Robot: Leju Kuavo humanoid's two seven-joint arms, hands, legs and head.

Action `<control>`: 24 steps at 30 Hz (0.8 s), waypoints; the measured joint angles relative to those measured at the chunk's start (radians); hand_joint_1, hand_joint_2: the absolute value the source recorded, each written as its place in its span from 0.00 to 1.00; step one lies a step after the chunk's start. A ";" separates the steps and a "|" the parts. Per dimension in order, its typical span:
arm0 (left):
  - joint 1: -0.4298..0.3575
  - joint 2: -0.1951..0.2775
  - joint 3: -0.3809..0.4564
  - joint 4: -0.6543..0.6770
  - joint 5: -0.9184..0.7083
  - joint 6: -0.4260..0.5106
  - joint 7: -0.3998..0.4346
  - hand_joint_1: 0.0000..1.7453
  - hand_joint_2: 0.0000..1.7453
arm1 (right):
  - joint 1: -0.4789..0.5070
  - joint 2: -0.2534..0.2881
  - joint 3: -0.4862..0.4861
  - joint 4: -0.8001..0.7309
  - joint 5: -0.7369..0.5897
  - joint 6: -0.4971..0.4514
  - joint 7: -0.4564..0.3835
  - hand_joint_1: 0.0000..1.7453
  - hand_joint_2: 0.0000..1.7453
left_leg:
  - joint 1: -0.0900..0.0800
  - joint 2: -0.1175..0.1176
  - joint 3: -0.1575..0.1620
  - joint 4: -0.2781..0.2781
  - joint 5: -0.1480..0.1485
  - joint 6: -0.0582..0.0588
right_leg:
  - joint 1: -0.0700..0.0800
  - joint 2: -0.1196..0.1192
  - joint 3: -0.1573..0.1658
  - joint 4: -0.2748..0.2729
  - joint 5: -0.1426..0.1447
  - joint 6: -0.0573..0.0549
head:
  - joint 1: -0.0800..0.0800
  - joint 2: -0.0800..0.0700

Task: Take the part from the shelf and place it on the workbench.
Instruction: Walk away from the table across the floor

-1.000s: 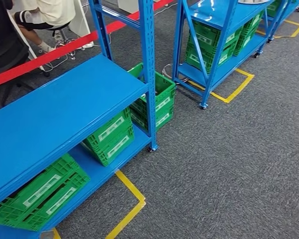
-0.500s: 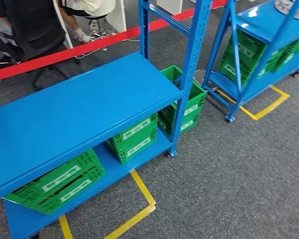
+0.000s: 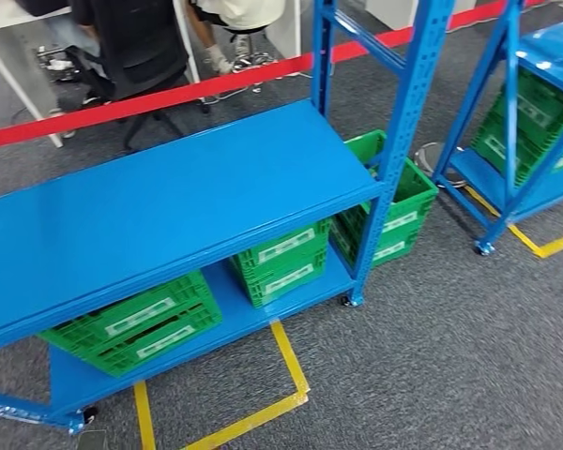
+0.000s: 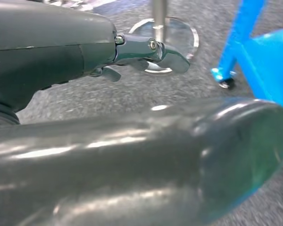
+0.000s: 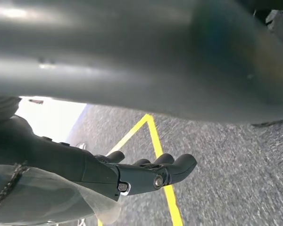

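shelf (image 3: 173,202) board bare, no part seen | left hand (image 4: 147,49), right hand (image 5: 147,174) hang beside it, fingers loose, holding nothing; neither nearer

Two blue shelf racks (image 3: 193,202) and at least five green crates (image 3: 141,323) on grey carpet.

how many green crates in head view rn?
7 at least: four on the near rack's bottom shelf, two on the floor behind its post, and one or more on the right rack, partly hidden.
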State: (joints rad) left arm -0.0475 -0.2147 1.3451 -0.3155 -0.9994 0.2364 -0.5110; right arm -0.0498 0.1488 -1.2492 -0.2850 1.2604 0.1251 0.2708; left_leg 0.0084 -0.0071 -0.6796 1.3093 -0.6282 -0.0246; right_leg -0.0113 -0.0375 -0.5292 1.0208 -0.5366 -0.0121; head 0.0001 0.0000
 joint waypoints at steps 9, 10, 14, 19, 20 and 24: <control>0.004 0.004 0.000 0.000 -0.004 0.004 0.008 0.00 0.00 | -0.014 0.002 -0.002 0.001 0.002 -0.001 0.000 0.00 0.00 | -0.027 0.049 0.128 -0.291 0.139 0.057 | 0.016 -0.084 0.028 -0.001 -0.029 0.023 | 0.003 0.000; 0.006 0.004 0.000 0.000 -0.004 0.005 0.008 0.00 0.00 | -0.017 0.002 -0.002 0.001 0.002 -0.002 0.001 0.00 0.00 | -0.023 0.039 0.132 -0.300 0.145 0.059 | 0.015 -0.060 0.023 0.014 -0.040 0.029 | 0.005 0.000; 0.000 0.003 0.000 0.001 -0.006 0.011 0.008 0.00 0.00 | -0.011 0.002 -0.003 0.001 0.003 -0.002 -0.006 0.00 0.00 | -0.014 -0.010 0.134 -0.311 0.152 0.062 | 0.005 0.032 -0.090 0.227 -0.129 0.046 | 0.012 0.000; 0.003 0.002 0.000 0.002 -0.008 0.015 0.008 0.00 0.00 | -0.008 0.002 -0.004 0.001 0.005 -0.003 0.001 0.00 0.00 | -0.009 -0.076 0.140 -0.303 0.143 0.047 | -0.007 0.073 -0.045 0.071 -0.003 0.055 | 0.014 0.000; 0.002 0.003 0.000 0.002 -0.008 0.015 0.008 0.00 0.00 | -0.008 0.002 -0.004 0.001 0.005 -0.003 -0.002 0.00 0.00 | -0.008 -0.087 0.139 -0.299 0.141 0.040 | -0.009 0.090 -0.024 0.028 0.009 0.053 | 0.014 0.000; 0.005 0.004 0.000 0.002 -0.009 0.017 0.008 0.00 0.00 | -0.010 0.001 -0.005 0.001 0.005 -0.003 -0.011 0.00 0.00 | -0.005 -0.112 0.128 -0.292 0.137 0.019 | -0.007 0.083 0.001 0.000 0.003 0.025 | 0.014 0.000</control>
State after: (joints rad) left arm -0.0424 -0.2111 1.3451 -0.3138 -1.0085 0.2531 -0.5028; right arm -0.0602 0.1499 -1.2545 -0.2839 1.2653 0.1222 0.2602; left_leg 0.0034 -0.1194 -0.5517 1.0176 -0.4908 -0.0058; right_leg -0.0187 0.0451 -0.5285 1.0212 -0.5339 0.0132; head 0.0142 0.0000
